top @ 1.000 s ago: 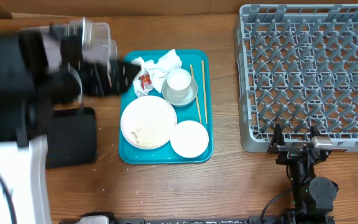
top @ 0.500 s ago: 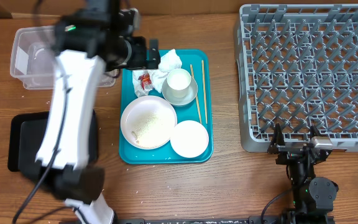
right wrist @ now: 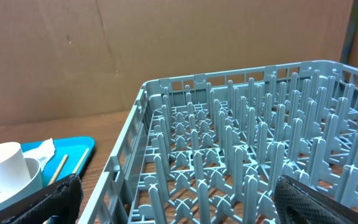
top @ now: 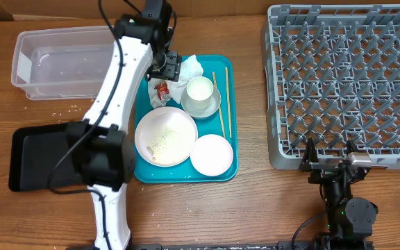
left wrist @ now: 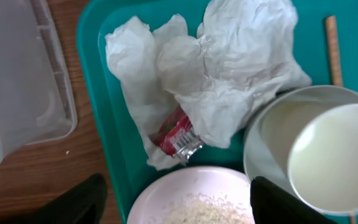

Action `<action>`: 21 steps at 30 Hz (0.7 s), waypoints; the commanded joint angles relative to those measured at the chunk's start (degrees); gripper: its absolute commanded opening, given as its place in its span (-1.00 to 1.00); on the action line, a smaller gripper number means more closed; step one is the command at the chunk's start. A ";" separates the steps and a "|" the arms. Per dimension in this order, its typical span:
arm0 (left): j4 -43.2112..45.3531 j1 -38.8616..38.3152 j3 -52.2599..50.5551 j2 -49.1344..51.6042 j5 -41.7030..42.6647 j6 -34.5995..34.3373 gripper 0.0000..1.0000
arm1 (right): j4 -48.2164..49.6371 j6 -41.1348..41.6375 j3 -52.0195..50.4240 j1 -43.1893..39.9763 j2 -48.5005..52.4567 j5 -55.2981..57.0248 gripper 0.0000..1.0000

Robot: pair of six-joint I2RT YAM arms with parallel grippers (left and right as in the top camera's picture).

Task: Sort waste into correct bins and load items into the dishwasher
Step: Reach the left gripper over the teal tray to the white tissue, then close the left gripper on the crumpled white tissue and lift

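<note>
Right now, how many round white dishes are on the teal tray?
4: a large round white plate with rice, near left; a small white plate, near right; a white bowl behind them; a small white cup inside that bowl. None appears hidden.

Left arm (top: 117, 76): long white links, black joint housings, thin black cable looping alongside, running back from left tool (top: 167, 69). Left tool: black, compact; fingers (left wrist: 82, 200) matte black, rounded tips.
Right arm (top: 346, 208): all black, slim; black cables trailing behind right tool (top: 328, 154); small green light on joint; silver block beside tool base. Right tool fingers (right wrist: 45, 202): black, pebbled rubbery surface.
</note>
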 commanded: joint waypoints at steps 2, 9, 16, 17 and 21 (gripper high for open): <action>0.55 0.33 1.01 5.29 -0.44 1.38 0.50 | 0.35 -0.02 -0.59 0.26 -0.46 0.07 1.00; 3.32 0.76 1.01 8.76 3.76 1.40 0.51 | 0.35 -0.04 -0.59 0.26 -0.46 0.09 1.00; 5.14 0.76 0.61 9.22 3.82 1.38 0.18 | 0.35 -0.04 -0.59 0.26 -0.46 0.09 1.00; 4.92 0.76 0.61 9.40 4.07 1.38 0.08 | 0.35 -0.04 -0.59 0.26 -0.46 0.09 1.00; 4.00 0.76 0.61 9.40 4.68 1.38 -0.31 | 0.35 -0.02 -0.59 0.26 -0.46 0.07 1.00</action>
